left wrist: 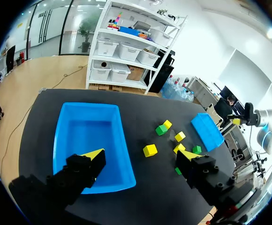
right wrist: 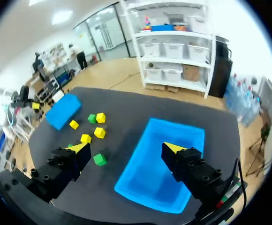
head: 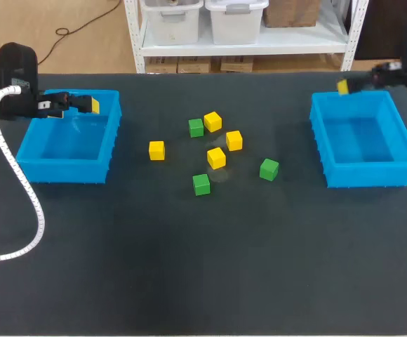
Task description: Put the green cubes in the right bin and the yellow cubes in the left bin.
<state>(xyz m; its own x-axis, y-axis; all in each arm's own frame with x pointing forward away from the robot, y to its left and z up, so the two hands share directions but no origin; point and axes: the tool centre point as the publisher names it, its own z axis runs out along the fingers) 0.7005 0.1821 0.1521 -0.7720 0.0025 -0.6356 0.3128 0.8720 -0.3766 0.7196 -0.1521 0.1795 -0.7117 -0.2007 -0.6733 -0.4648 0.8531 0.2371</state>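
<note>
Green cubes [head: 269,169] (3) and 4 yellow cubes [head: 216,158] sit on the surface [head: 189,267] between the 2 pincers, well apart from each. Left pincer [head: 84,104] over the left bin [head: 63,172] and right pincer [head: 345,86] by the right bin [head: 368,175] hang spread, empty. 1 green sits just beside a yellow, so a wide grab there could nudge or take the wrong colour.

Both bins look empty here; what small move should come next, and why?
Probably swing the right arm toward the lone green cube: it lies nearest the right bin, apart from the other cubes, and the arm's jaws stand open and empty by that bin.
</note>
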